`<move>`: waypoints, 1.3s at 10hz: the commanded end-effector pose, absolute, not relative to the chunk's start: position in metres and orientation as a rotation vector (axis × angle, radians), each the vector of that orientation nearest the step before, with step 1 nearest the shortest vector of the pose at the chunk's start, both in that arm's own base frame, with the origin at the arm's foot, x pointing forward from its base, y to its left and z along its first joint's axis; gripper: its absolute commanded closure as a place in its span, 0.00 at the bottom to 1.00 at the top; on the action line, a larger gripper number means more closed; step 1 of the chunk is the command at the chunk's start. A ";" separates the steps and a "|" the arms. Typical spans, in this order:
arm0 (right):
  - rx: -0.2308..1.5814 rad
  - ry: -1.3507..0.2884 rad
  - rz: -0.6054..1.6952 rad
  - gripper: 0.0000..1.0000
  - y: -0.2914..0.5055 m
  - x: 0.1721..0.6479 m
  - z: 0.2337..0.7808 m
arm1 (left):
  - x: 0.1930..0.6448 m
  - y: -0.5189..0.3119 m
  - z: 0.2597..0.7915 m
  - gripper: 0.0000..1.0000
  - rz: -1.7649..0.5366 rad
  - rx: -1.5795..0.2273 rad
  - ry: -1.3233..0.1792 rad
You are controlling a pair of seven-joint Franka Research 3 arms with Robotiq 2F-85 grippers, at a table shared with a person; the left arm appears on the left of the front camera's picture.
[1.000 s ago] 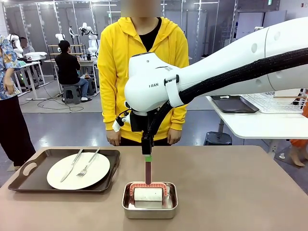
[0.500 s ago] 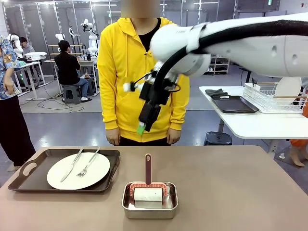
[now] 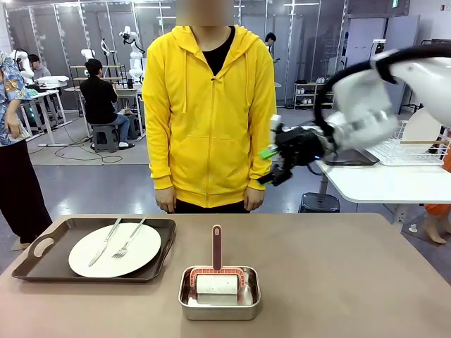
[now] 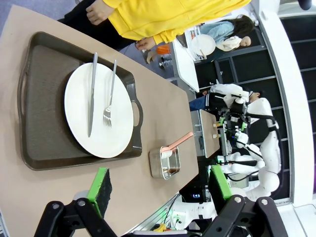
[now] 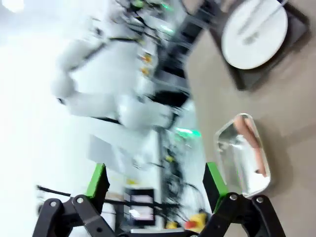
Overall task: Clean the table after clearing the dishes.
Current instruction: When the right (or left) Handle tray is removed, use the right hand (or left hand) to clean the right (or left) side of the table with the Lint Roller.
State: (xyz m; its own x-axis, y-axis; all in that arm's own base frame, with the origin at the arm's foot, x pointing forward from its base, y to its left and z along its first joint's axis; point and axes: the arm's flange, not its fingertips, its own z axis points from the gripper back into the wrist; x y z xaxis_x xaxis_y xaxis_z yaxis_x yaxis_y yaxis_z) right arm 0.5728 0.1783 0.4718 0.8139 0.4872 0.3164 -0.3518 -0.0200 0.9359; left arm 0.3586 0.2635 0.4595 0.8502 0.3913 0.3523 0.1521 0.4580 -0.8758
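Note:
On the left of the brown table (image 3: 338,267) lies a dark tray (image 3: 53,264) with a white plate (image 3: 114,250), a knife (image 3: 104,241) and a fork (image 3: 129,239) on it. In the left wrist view the tray (image 4: 44,98) and plate (image 4: 98,111) lie ahead of my open left gripper (image 4: 159,181). A white roller with a pink handle (image 3: 216,246) stands in a steel pan (image 3: 219,296) at the front middle. Up in the air to the right of the pan, my right gripper (image 3: 270,166) is open and holds nothing. Its own blurred view shows the right gripper (image 5: 157,183) open, with the pan (image 5: 244,153) and plate (image 5: 254,32) far off.
A person in a yellow hoodie (image 3: 210,113) stands at the far edge, hands hanging down. At the right stands a white side table (image 3: 380,184) with a dark tray (image 3: 343,152) and a dish rack (image 3: 402,148).
My right gripper let go of the roller's handle, rose, and swung up and to the right, away from the pan. The roller stays upright in the pan.

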 end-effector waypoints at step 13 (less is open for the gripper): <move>1.498 -0.285 0.167 0.02 -0.245 0.465 0.431 | 0.357 0.266 0.462 0.00 0.141 -1.112 -0.574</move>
